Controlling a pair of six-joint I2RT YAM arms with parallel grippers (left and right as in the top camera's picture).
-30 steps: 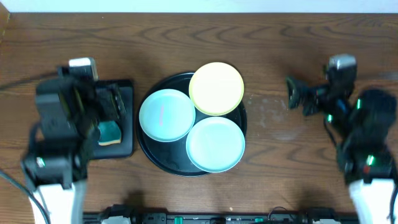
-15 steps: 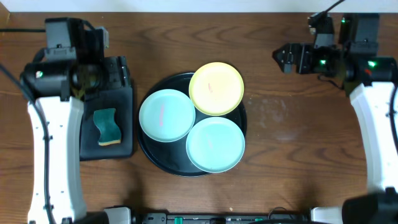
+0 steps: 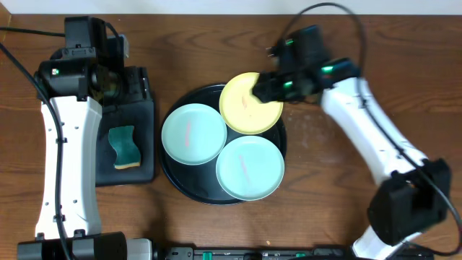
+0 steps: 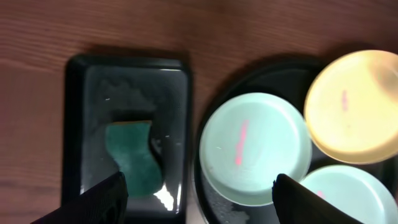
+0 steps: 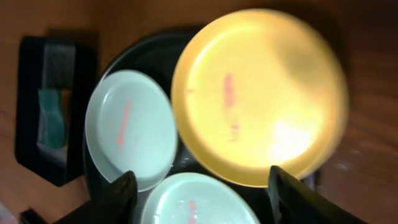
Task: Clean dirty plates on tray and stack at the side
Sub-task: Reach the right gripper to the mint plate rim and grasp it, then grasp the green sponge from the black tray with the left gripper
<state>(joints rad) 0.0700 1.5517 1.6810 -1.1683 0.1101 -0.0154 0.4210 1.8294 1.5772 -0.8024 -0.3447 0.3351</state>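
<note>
Three plates lie on the round black tray [image 3: 188, 180]: a pale yellow one [image 3: 242, 108] at the back, a mint one [image 3: 193, 133] on the left and a mint one [image 3: 250, 167] in front. Each carries a pink smear. My right gripper [image 3: 263, 88] hovers open over the yellow plate's far right part. In the right wrist view its fingertips [image 5: 115, 199] frame the yellow plate [image 5: 261, 93] and the front mint plate [image 5: 199, 202], holding nothing. My left gripper [image 3: 133, 90] hangs open above the small tray's far end, its jaws wide apart with nothing between them [image 4: 199, 202].
A small black rectangular tray [image 3: 148, 144] left of the round tray holds a green and yellow sponge [image 3: 125, 146], also in the left wrist view [image 4: 132, 155]. Bare wood table [image 3: 339, 166] lies right of the round tray.
My right arm has swung in from the table's right side to above the yellow plate. My left arm sank towards the back early on and has since barely moved.
</note>
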